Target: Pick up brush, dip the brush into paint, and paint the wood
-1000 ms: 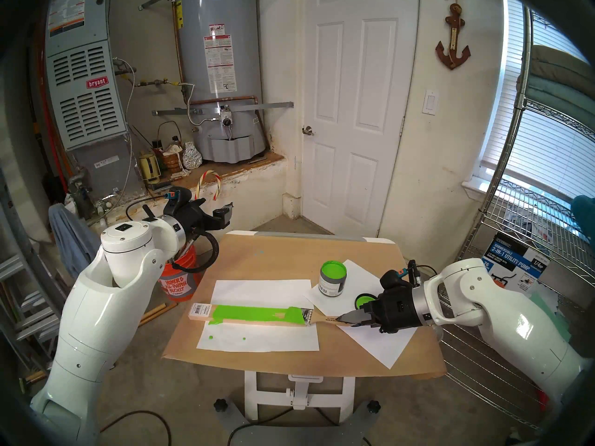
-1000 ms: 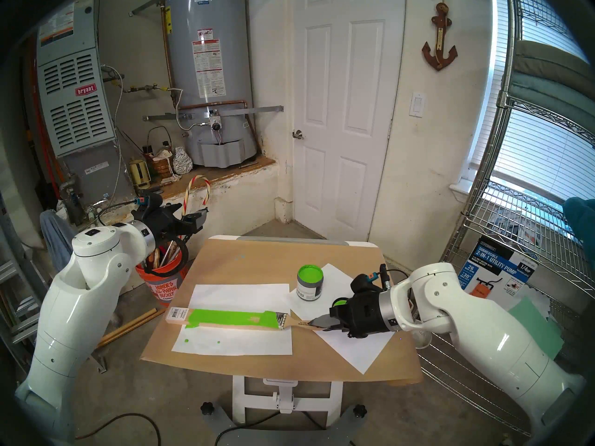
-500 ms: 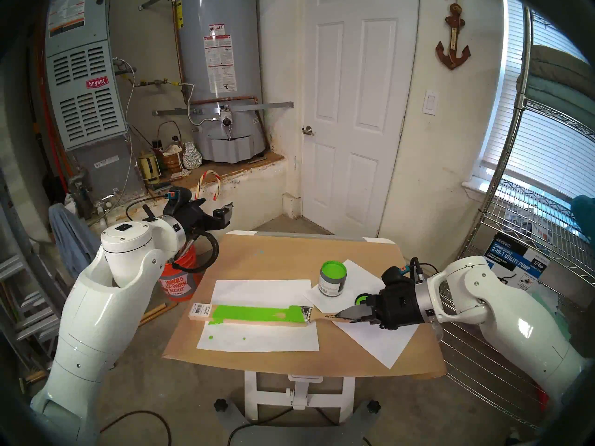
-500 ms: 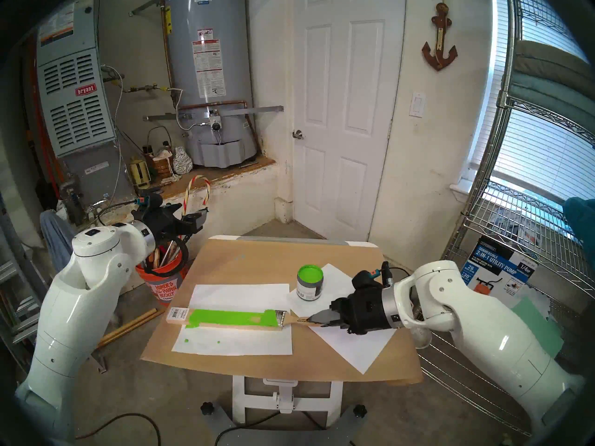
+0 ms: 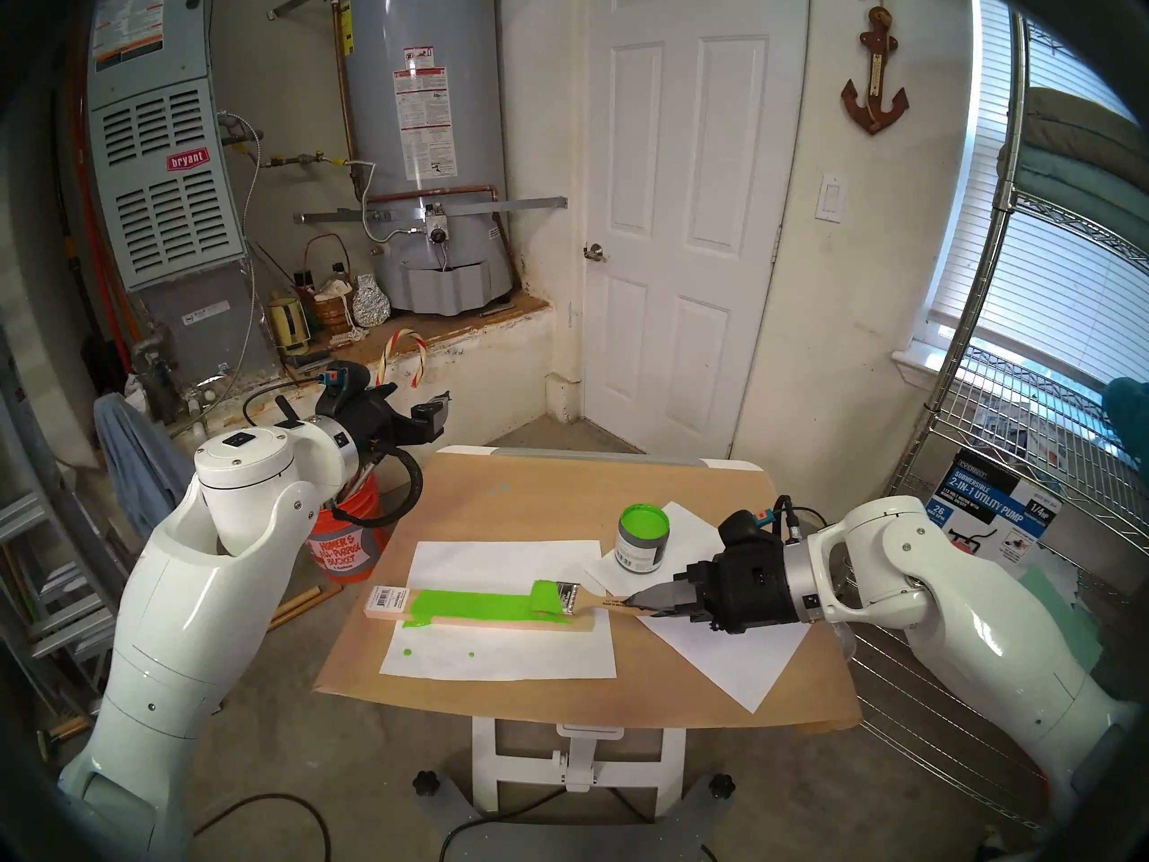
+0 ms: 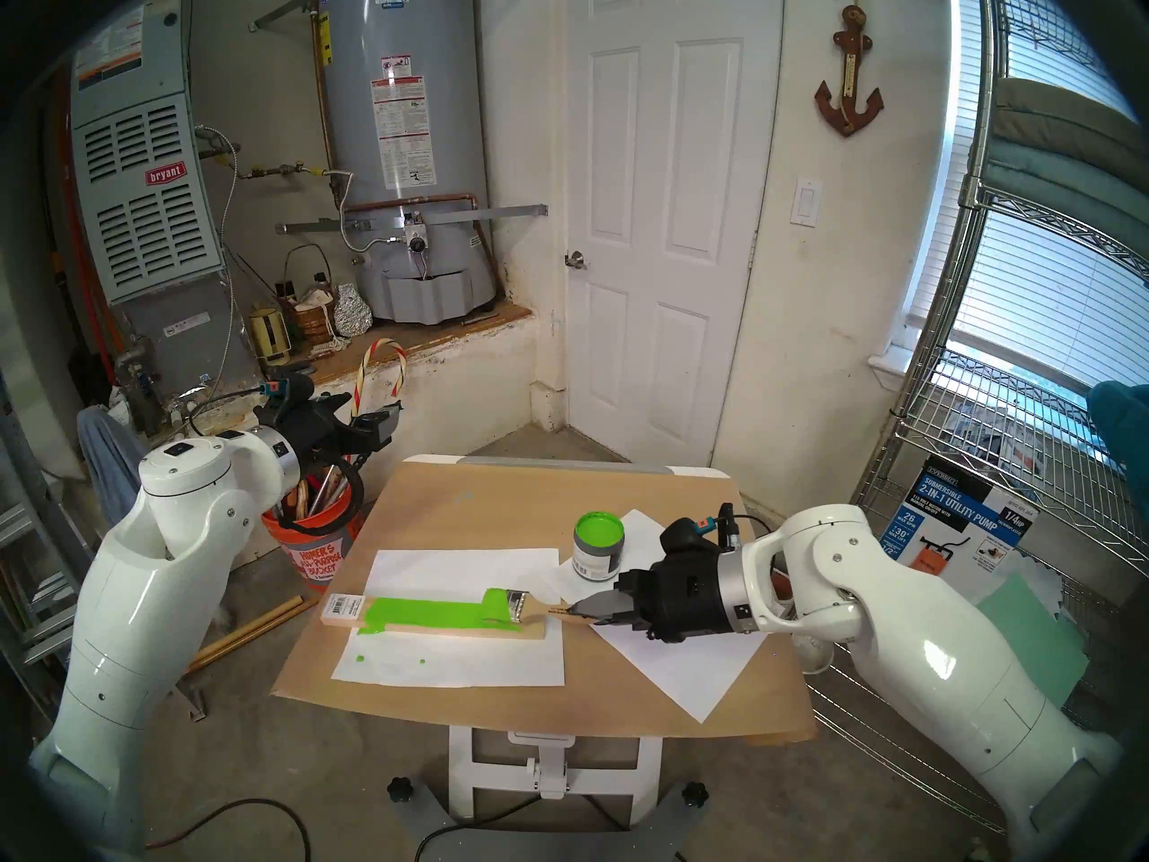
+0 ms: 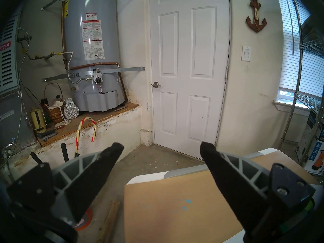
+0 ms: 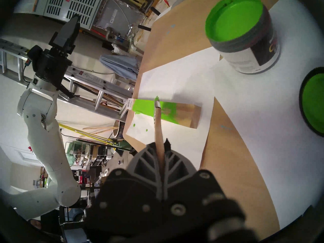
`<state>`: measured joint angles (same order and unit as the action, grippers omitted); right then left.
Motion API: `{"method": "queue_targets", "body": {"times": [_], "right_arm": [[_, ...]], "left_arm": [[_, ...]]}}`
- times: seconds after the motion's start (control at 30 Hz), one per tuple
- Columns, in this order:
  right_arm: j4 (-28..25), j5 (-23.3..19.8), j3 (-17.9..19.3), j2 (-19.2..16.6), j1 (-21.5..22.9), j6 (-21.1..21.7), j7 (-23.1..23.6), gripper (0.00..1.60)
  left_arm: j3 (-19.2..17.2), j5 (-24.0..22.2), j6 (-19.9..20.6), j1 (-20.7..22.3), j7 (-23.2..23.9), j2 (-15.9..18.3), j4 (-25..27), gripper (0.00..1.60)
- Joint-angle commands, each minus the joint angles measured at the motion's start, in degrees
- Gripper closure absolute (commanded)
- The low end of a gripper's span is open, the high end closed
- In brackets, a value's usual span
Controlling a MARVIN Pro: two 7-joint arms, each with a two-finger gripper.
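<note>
— Where is the brush?

— My right gripper is clenched on the handle of the brush; its green bristles hover just above the wood, toward the end nearest my right arm; the wood rests flat on a white sheet on the table.

— What does the wrist camera give you that the head does not?

— From my right wrist I look straight down the handle; I see the two fingers pressed against it from both sides, and a bare brown stretch of wood beyond the green; the open paint in its jar and the green-lined lid sit to one side. From the head that lid is hidden behind my gripper; but the head shows the barcode sticker at the far end of the wood and two green drips on the sheet.

— And the left side?

— My left gripper hangs released, jaws wide apart, off the table's far left corner; its own camera shows the door, the bare floor and the brown table top between the fingers.

— What has changed?

— A second ago the bristles sat at the very end of the wood; now the brush has lifted off it and moved toward the sticker, and my right arm has reached further over the table; the left has not stirred.
</note>
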<state>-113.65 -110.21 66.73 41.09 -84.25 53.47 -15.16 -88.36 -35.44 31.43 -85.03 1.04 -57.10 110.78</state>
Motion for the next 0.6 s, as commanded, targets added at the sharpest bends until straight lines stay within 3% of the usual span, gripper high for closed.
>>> {"method": "queue_targets", "body": {"times": [0.0, 0.1, 0.13, 0.3, 0.37, 0.43, 0.57], "right_arm": [[-1.31, 0.39, -4.09, 5.67, 5.24, -0.70, -1.11, 1.60], [-0.34, 0.90, -5.50, 8.85, 6.88, -0.66, -2.48, 1.60], [-1.22, 0.58, -6.41, 7.32, 6.73, -2.35, -1.95, 1.60], [0.42, 0.70, -8.86, 11.66, 10.03, -1.57, -3.98, 1.60], [0.18, 0.39, -9.62, 11.30, 10.47, -2.27, -3.89, 1.60], [1.16, 0.61, -10.17, 13.77, 11.35, -1.98, -5.17, 1.60], [2.50, 0.04, -12.89, 14.83, 13.59, -3.37, -5.55, 1.60]], "left_arm": [[-0.48, -0.07, -0.21, 0.56, 0.01, 0.10, 0.88, 0.00], [-0.47, -0.06, -0.21, 0.57, 0.01, 0.10, 0.87, 0.00], [-0.47, -0.06, -0.21, 0.57, 0.01, 0.10, 0.87, 0.00], [-0.46, -0.06, -0.21, 0.57, 0.01, 0.10, 0.86, 0.00], [-0.46, -0.05, -0.21, 0.57, 0.01, 0.10, 0.86, 0.00], [-0.47, -0.06, -0.21, 0.57, 0.01, 0.10, 0.86, 0.00], [-0.47, -0.06, -0.21, 0.57, 0.01, 0.10, 0.87, 0.00]]}}
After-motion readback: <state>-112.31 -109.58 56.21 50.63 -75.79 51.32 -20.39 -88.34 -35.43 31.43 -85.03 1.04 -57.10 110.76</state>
